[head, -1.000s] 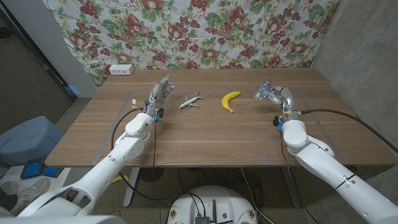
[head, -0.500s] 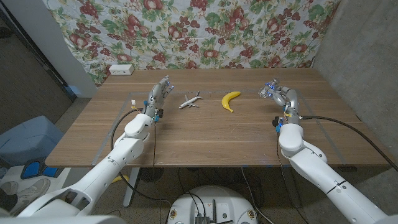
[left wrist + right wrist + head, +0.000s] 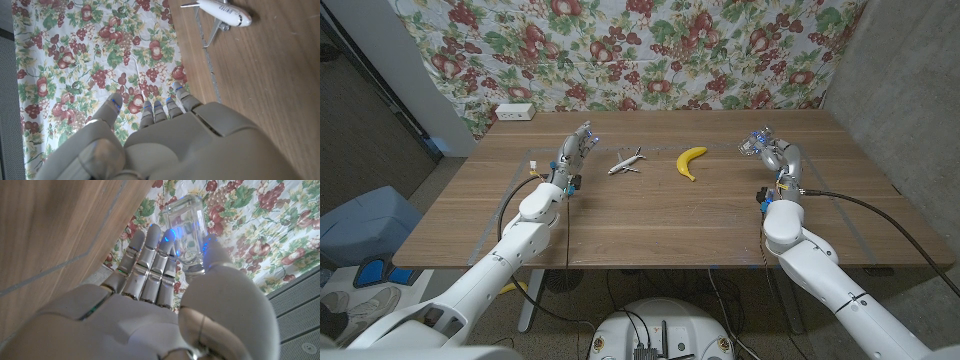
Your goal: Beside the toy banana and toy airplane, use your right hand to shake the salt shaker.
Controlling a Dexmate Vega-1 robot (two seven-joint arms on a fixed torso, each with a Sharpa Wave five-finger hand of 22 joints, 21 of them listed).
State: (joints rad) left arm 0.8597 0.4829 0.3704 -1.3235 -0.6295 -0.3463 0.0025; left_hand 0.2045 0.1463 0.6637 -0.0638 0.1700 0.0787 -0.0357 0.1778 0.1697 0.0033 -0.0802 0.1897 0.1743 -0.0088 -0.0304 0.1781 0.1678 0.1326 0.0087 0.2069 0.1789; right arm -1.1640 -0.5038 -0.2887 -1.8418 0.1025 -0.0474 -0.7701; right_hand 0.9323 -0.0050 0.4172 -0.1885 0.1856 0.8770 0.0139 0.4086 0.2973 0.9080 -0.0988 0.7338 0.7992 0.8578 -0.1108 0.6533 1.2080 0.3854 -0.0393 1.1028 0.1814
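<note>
Head view: my right hand (image 3: pixel 767 147) is raised over the table's right side, well apart from the toy banana (image 3: pixel 691 161), with a small clear object clamped in its fingers: the salt shaker (image 3: pixel 754 143), too small here to make out in detail. The toy airplane (image 3: pixel 626 161) sits left of the banana, and my left hand (image 3: pixel 577 146) stands just beyond it, near the airplane but not touching. A white power strip (image 3: pixel 514 112) lies at the far edge by the fruit-print cloth.

Left wrist view: my left hand (image 3: pixel 165 140) has its fingers extended and apart, holding nothing. The toy airplane (image 3: pixel 220 11) rests on the wood ahead.

Right wrist view: my right hand (image 3: pixel 165 300) grips the clear salt shaker (image 3: pixel 186 227) between the thumb and the fingers; the shaker looks clear of the table, seen against the cloth.

Judgement: the shaker is grasped and lifted, so I am in the shaking step. The next move calls for short back-and-forth wrist strokes with the grip kept firm, since the smooth clear body could slip.
</note>
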